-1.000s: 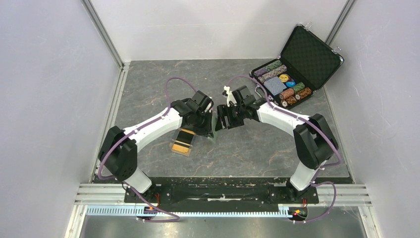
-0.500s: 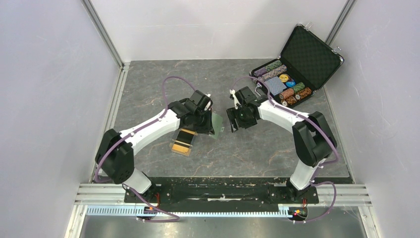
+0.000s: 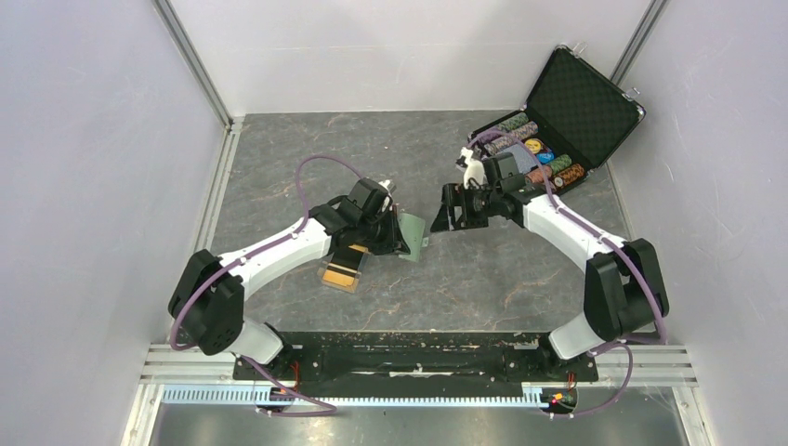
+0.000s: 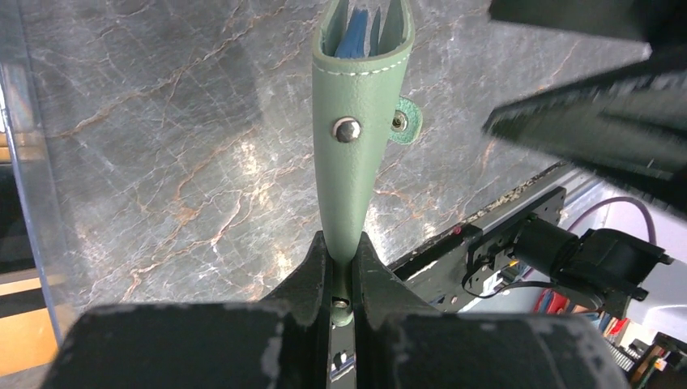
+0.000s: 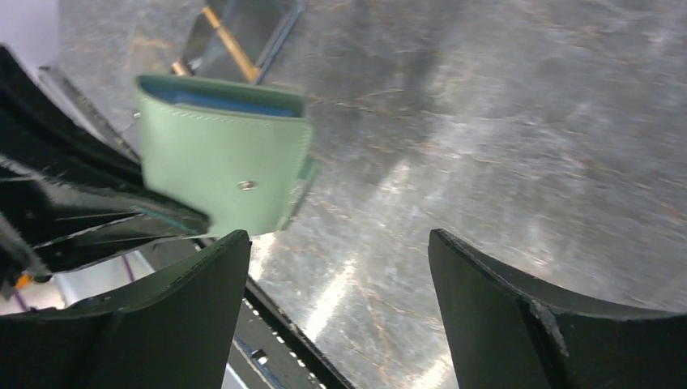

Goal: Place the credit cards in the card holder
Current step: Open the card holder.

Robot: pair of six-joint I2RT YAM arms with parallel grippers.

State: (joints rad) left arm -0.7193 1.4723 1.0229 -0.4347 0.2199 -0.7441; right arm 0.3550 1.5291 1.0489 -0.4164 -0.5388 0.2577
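The card holder [image 3: 413, 238] sits pinched by one edge between the fingers of the left gripper [image 3: 394, 243], which are clamped tight on it. In the left wrist view the holder [image 4: 356, 154] stands edge-on, running straight out from the fingers [image 4: 312, 271]. Its far end gapes slightly and shows pale blue lining. A round metal snap stud sits on its sage-green face, and a small tab with a second snap sticks out beside it. Whether its lower edge touches the table [image 3: 465, 288] I cannot tell.

The credit cards [image 3: 342, 264] lie just beside the card holder, on the left arm's side. They are a black one and an orange-gold one, stacked flat in a clear plastic tray [image 3: 354, 289]. The wrist of the left arm partly covers the end of the tray nearest the holder.

On the opposite side of the card holder, near it but not touching, hangs the right gripper [image 3: 453, 209]. Its wrist view shows the jaws spread wide with only bare marbled tabletop between them, the holder [image 5: 223, 166] up and to the left of the fingers [image 5: 190, 316], and the tray [image 5: 271, 28] beyond it.

Well away from the card holder, past the right gripper and toward the far right corner, an open black case [image 3: 581, 102] holds rows of coloured chips [image 3: 525, 160].
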